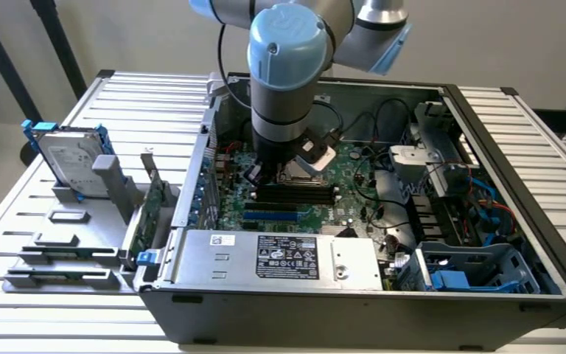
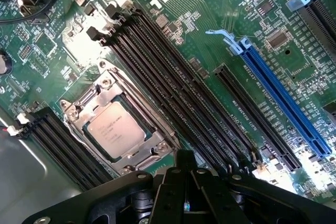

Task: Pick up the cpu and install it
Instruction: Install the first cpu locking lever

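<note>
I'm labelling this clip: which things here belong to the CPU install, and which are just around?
Job:
cpu, lying in its socket frame
gripper, shut, above the motherboard

Around:
hard drive
blue slot
power supply box
</note>
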Action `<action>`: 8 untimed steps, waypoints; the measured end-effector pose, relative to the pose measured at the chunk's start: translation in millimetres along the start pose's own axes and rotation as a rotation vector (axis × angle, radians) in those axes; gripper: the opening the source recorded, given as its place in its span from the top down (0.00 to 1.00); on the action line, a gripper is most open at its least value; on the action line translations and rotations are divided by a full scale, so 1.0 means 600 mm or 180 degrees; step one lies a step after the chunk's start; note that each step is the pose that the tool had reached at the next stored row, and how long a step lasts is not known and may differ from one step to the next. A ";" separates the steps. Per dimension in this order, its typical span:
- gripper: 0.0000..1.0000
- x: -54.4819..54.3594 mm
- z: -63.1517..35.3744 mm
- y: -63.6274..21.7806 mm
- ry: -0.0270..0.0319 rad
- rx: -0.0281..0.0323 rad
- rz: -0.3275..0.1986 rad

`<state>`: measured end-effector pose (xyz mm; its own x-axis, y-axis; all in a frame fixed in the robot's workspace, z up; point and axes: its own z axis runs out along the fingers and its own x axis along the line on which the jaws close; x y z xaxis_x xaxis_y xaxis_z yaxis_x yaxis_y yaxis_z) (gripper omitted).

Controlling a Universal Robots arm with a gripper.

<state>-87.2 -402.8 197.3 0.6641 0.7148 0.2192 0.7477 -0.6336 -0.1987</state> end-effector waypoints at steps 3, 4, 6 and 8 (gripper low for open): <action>0.89 0.001 0.003 -0.001 0.0001 -0.0001 0.0000; 0.89 0.001 0.004 -0.002 0.0001 -0.0001 0.0000; 0.89 0.001 0.005 -0.002 0.0001 -0.0002 -0.0001; 0.89 0.002 0.006 -0.003 0.0003 -0.0003 -0.0001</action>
<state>-87.8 -399.8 194.2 0.6638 0.7148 0.2201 0.7479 -0.6336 -0.1977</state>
